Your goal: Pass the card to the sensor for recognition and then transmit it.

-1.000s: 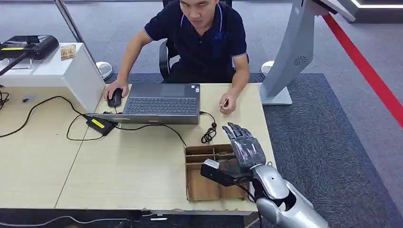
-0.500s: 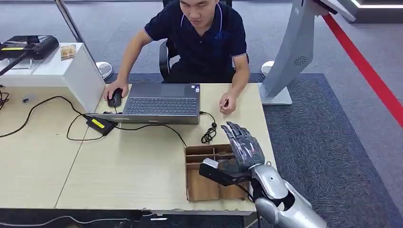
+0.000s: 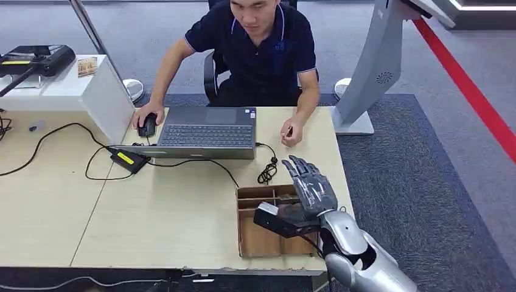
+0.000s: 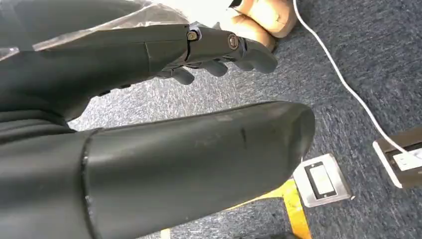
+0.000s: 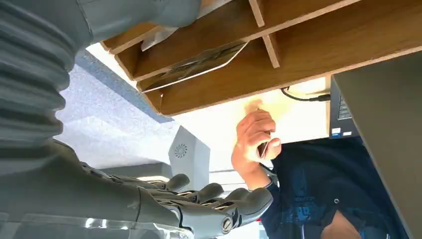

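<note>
A brown cardboard box with compartments sits at the table's front right corner. My right hand hovers over its far right part, fingers spread and holding nothing. In the right wrist view a dark card with a white edge leans in one compartment of the box, apart from my thumb and fingers. A small black power adapter with a yellow label lies on the table left of the box, wired up. My left hand hangs over the carpet with fingers loosely extended, empty.
A person sits across the table at a grey laptop, one hand on a mouse, the other near the box. A black cable bundle lies behind the box. A white cabinet with a black device stands left; a grey kiosk stand stands right.
My right hand has drifted slightly left and forward over the box. Nothing else has moved.
</note>
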`<state>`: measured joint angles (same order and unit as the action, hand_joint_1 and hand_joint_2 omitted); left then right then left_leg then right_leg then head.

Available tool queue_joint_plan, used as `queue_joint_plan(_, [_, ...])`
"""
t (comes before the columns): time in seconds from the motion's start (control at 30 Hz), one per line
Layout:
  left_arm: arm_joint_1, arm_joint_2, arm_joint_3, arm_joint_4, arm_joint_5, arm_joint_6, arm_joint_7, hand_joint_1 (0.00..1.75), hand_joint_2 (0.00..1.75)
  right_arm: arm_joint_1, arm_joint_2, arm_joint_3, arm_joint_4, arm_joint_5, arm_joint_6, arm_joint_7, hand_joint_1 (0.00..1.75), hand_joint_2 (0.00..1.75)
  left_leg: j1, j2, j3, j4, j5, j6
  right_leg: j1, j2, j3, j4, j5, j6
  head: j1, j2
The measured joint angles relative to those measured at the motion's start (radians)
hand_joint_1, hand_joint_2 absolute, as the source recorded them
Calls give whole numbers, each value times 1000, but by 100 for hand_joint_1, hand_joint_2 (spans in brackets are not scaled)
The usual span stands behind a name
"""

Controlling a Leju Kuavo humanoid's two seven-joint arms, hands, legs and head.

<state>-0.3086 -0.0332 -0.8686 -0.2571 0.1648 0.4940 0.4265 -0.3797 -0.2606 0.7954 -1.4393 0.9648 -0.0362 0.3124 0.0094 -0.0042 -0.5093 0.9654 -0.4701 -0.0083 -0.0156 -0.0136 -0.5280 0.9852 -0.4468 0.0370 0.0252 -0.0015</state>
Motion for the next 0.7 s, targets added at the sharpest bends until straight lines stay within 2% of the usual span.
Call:
queue_joint_plan(0.23, [0, 0, 0, 0, 0, 0, 0, 0, 0, 0, 2, 0, 0, 0, 0, 0, 19, 175, 0, 0, 0, 0, 0, 0, 0, 0, 0, 0, 0, 0, 0, 0])
queue_joint_plan(0.47, [-1, 0, 0, 0, 0, 0, 0, 0, 0, 0, 5, 0, 0, -1, 0, 0, 17, 175, 0, 0, 0, 0, 0, 0, 0, 0, 0, 0, 0, 0, 0, 0])
queue_joint_plan(0.7, [-1, 0, 0, 0, 0, 0, 0, 0, 0, 0, 5, 0, 0, -2, 0, -2, 26, 175, 0, 0, 0, 0, 0, 0, 0, 0, 0, 0, 0, 0, 0, 0])
